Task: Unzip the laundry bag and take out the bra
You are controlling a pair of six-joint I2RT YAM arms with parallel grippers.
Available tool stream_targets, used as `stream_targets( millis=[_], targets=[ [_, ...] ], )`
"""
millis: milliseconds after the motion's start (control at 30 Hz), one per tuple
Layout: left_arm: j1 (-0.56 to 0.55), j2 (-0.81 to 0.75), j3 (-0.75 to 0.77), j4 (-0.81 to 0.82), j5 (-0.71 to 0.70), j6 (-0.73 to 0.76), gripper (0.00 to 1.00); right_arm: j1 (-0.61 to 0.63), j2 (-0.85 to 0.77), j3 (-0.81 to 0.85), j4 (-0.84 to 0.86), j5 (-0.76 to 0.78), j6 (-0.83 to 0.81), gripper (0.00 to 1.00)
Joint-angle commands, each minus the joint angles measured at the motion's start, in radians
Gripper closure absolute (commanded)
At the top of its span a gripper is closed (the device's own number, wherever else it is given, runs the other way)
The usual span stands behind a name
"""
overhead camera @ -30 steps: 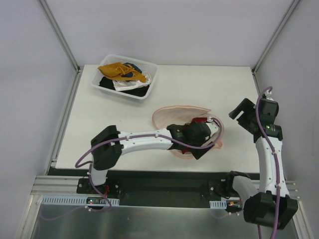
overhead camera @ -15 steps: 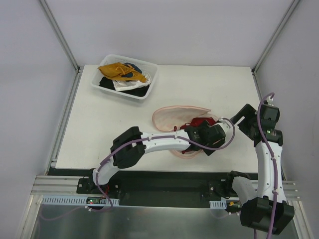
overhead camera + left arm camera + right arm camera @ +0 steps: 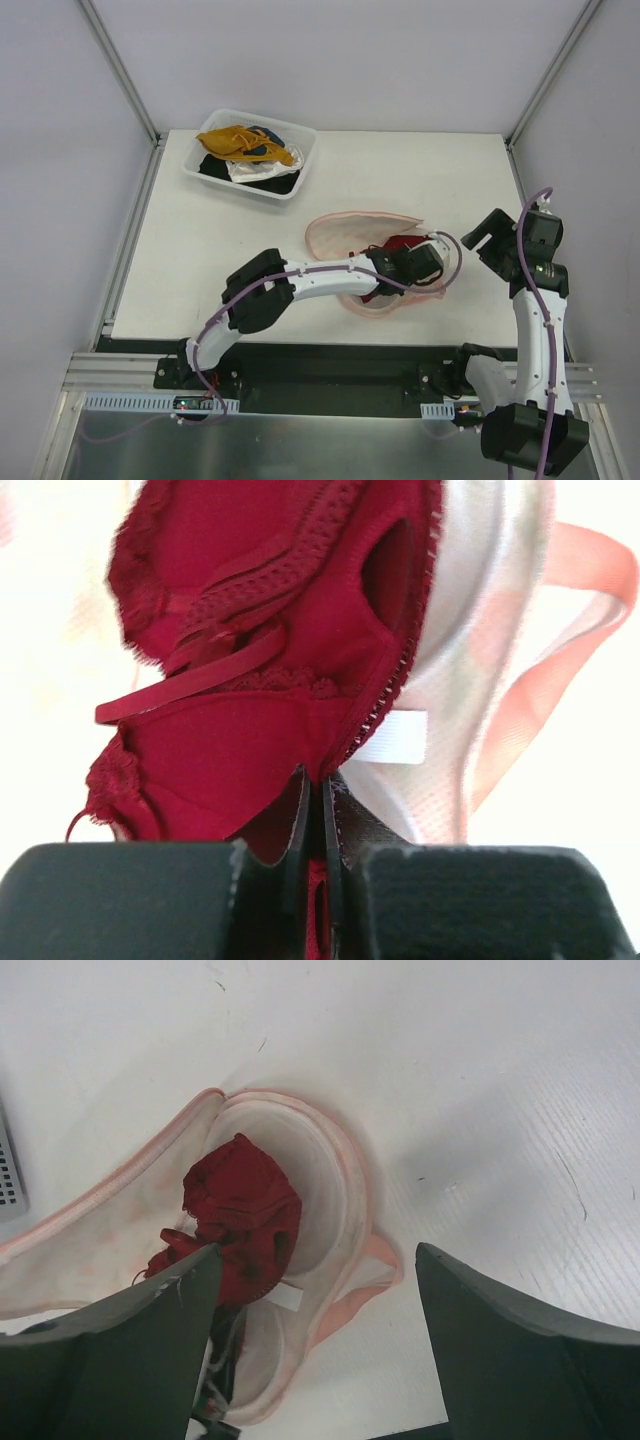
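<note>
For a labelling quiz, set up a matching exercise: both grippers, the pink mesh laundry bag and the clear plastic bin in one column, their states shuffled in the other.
1. left gripper
2. right gripper
3. pale pink mesh laundry bag
4. clear plastic bin

A. unzipped, lying open on the white table
B. jaws open, holding nothing
C. holds a mustard-yellow garment
D. shut on the dark red fabric bra

Pairs: 1-D, 2-B, 3-A, 4-C.

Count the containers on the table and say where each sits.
2. The clear plastic bin of clothes sits far left on the table; the opened pink laundry bag lies near the front centre, with the red bra inside. None appears hidden.
</note>
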Motion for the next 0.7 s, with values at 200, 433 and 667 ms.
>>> stream_targets(
  millis=[200, 433, 667],
  targets=[
    [0.253, -0.441, -0.187, 0.029, 0.271, -0.095, 1.00, -0.009, -0.039, 0.032, -0.019, 0.006, 0.031, 0.19],
    [0.437, -0.603, -0.211, 0.033, 0.274, -0.058, 1.00, -0.009, -0.030, -0.008, 0.008, -0.021, 0.071, 0.19],
    [0.576, -0.652, -0.155, 0.033, 0.246, -0.045, 1.00, -0.009, -0.039, 0.000, -0.001, -0.027, 0.053, 0.19]
  ],
)
